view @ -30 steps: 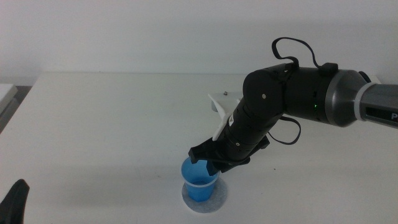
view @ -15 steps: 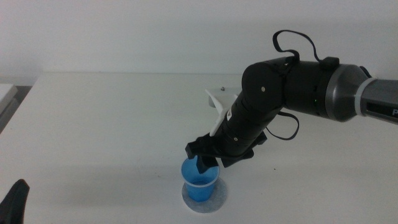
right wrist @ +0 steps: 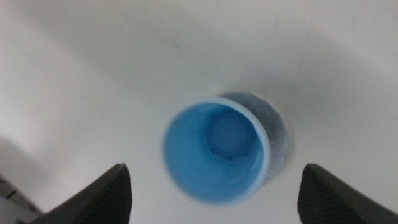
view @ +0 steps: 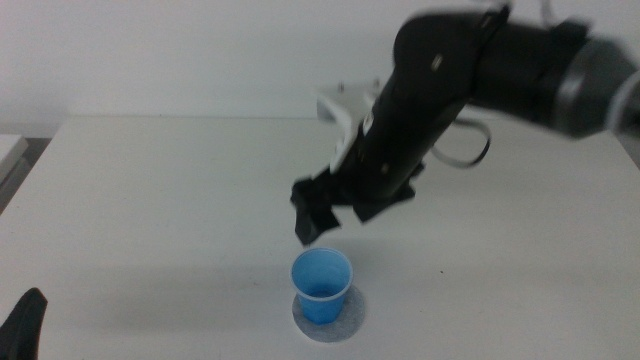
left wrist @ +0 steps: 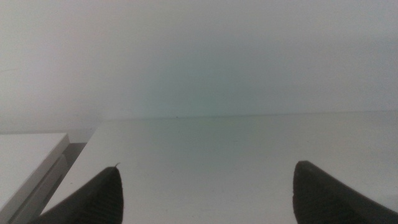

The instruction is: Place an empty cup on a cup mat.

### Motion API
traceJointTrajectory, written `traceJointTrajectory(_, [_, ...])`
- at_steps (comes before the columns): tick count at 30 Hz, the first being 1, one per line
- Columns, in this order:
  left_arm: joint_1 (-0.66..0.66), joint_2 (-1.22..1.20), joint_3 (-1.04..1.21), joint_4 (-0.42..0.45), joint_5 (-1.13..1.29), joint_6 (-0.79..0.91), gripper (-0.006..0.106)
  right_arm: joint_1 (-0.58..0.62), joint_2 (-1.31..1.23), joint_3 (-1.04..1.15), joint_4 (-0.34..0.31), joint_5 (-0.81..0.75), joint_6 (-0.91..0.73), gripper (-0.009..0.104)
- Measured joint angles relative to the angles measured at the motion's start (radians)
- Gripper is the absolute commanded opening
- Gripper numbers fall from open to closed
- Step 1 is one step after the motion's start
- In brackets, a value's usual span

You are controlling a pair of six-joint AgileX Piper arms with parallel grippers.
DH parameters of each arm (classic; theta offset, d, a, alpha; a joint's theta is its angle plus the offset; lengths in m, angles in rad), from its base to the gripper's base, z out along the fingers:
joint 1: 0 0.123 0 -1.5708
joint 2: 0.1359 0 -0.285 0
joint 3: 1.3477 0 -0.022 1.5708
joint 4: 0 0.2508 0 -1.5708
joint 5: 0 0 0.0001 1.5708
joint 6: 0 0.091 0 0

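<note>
The blue cup [view: 322, 284] stands upright on the grey speckled cup mat [view: 346, 318] near the table's front edge. In the right wrist view the cup [right wrist: 216, 149] shows empty from above, with the mat [right wrist: 277, 135] showing past its rim. My right gripper [view: 318, 222] hangs above the cup, clear of it, jaws wide open and empty [right wrist: 211, 186]. My left gripper [view: 22, 325] waits at the front left corner, jaws open [left wrist: 205, 190] with nothing between them.
The white table [view: 160, 200] spreads around the cup. A white ledge [left wrist: 25, 155] lies off the table's left edge. The right arm [view: 470, 80] reaches in from the right over the table's middle.
My right gripper has let go of the cup and risen up and back from it. The cup stays on the mat. The left gripper has not moved.
</note>
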Motion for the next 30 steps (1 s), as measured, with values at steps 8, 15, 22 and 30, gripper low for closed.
traceJointTrajectory(8, [0.000, 0.000, 0.000, 0.000, 0.000, 0.000, 0.094, -0.035, -0.219, -0.101, -0.090, 0.098, -0.044, 0.068])
traceJointTrajectory(15, [0.000, 0.000, 0.000, 0.000, 0.000, 0.000, 0.094, -0.145, -0.598, 0.061, -0.212, 0.090, -0.024, 0.068])
traceJointTrajectory(22, [0.000, 0.000, 0.000, 0.000, 0.000, 0.000, 0.094, -0.260, -0.967, 0.421, -0.310, -0.025, 0.119, 0.068])
traceJointTrajectory(30, [0.000, 0.000, 0.000, 0.000, 0.000, 0.000, 0.094, -0.268, -1.309, 0.776, -0.539, -0.268, 0.386, 0.075])
